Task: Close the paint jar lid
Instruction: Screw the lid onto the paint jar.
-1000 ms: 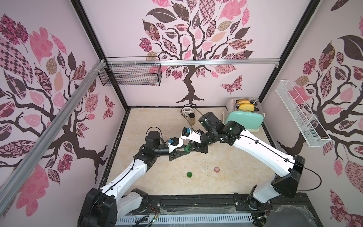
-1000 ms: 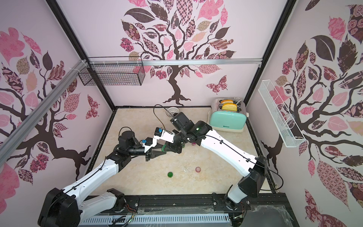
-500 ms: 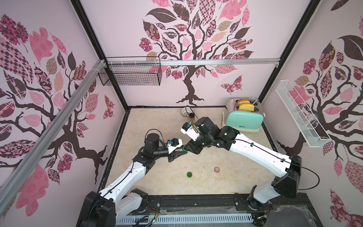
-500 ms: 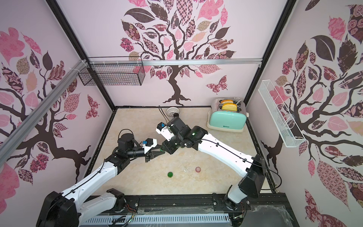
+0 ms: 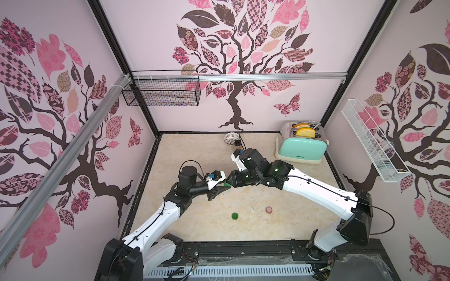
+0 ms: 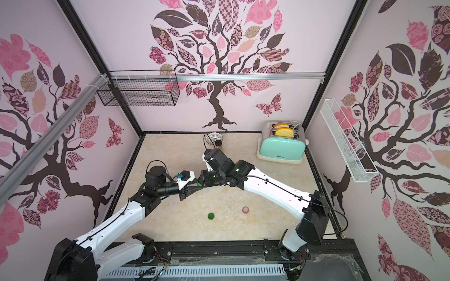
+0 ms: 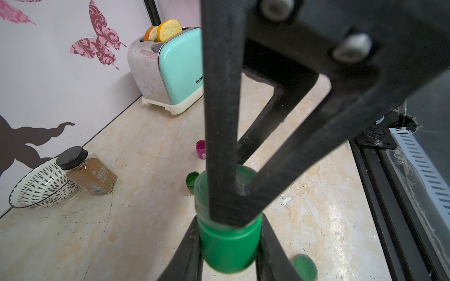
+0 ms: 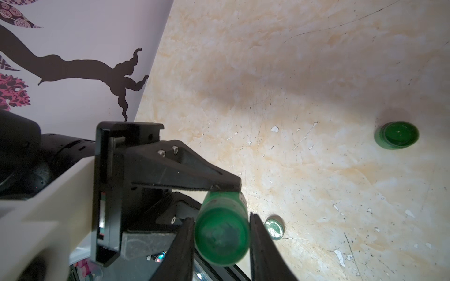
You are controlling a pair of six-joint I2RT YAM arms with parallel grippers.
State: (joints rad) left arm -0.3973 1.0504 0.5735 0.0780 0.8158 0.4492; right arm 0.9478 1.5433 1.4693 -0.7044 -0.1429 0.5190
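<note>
The left pincer (image 5: 222, 188) is closed on the paint jar (image 7: 227, 245) and grips its solid green end from two sides. The right pincer (image 8: 221, 219) meets it nose to nose and is closed on the other end of the same jar, the paler and half-clear one. Which of the two ends is the lid, I cannot tell for sure.

The jar hangs in the air between the two pincers, above the worktop (image 5: 194, 150), and touches nothing else. Its long axis lies almost level and runs straight from one pincer to the other, so each end points into one pincer. In the right wrist view a round end face looks toward the camera.

Below the right arm, an open green pot (image 5: 235, 216) and an open pink pot (image 5: 268, 209) stand upright on the worktop, apart from each other. A loose green cap (image 7: 304, 267) lies flat nearer to the robot's base. Far behind the right pincer stands a mint toaster (image 5: 302, 148), and near it at the back wall a spice bottle (image 7: 87, 170) stands beside a patterned bowl (image 7: 36, 192).
</note>
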